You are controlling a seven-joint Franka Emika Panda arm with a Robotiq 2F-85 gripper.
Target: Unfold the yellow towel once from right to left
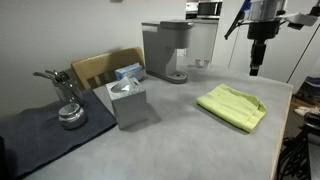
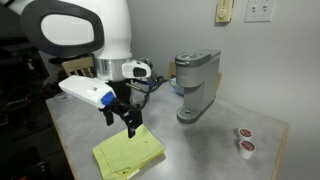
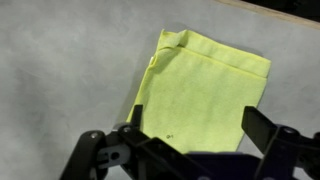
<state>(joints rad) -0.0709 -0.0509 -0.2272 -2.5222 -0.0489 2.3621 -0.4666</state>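
The yellow towel (image 1: 233, 105) lies folded flat on the grey table. It shows in both exterior views (image 2: 129, 154) and in the wrist view (image 3: 205, 88). My gripper (image 1: 255, 68) hangs in the air above the towel, not touching it. It also shows in an exterior view (image 2: 131, 127) above the towel's far edge. In the wrist view the gripper (image 3: 195, 125) is open and empty, with the towel seen between its fingers.
A grey tissue box (image 1: 127, 100) stands mid-table, a grey coffee machine (image 1: 166, 51) behind it, also in an exterior view (image 2: 196, 84). A dark grey mat (image 1: 40, 132) holds a jar of utensils and a small round silver jar. Two coffee pods (image 2: 243, 140) lie near the table edge.
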